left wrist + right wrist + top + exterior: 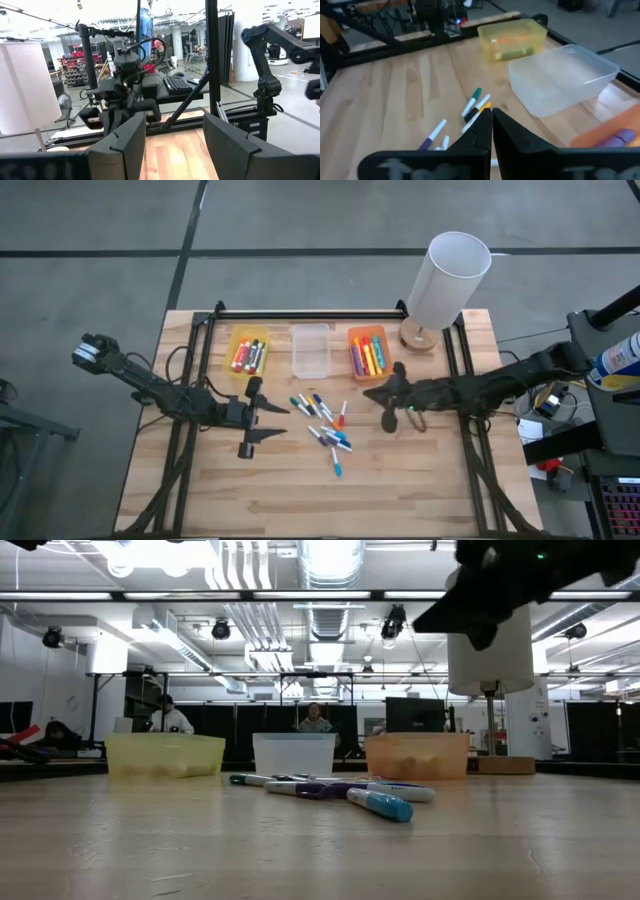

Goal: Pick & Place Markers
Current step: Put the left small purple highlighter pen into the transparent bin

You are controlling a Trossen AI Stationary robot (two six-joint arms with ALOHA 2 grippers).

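While right pincer (pixel 384 408) hangs shut | markers (pixel 328 430) just beside, unheld

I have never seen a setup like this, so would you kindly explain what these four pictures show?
Two dark robot arms work at a wooden table. One picture looks straight down, one looks level across the tabletop, and two come from cameras on the arms' wrists. Loose markers lie mid-table. Behind them stand a yellow bin and an orange bin, both holding markers, a clear bin between them, and a white lamp. The left claw is open and holds nothing; the right claw is shut, with nothing visibly gripped.
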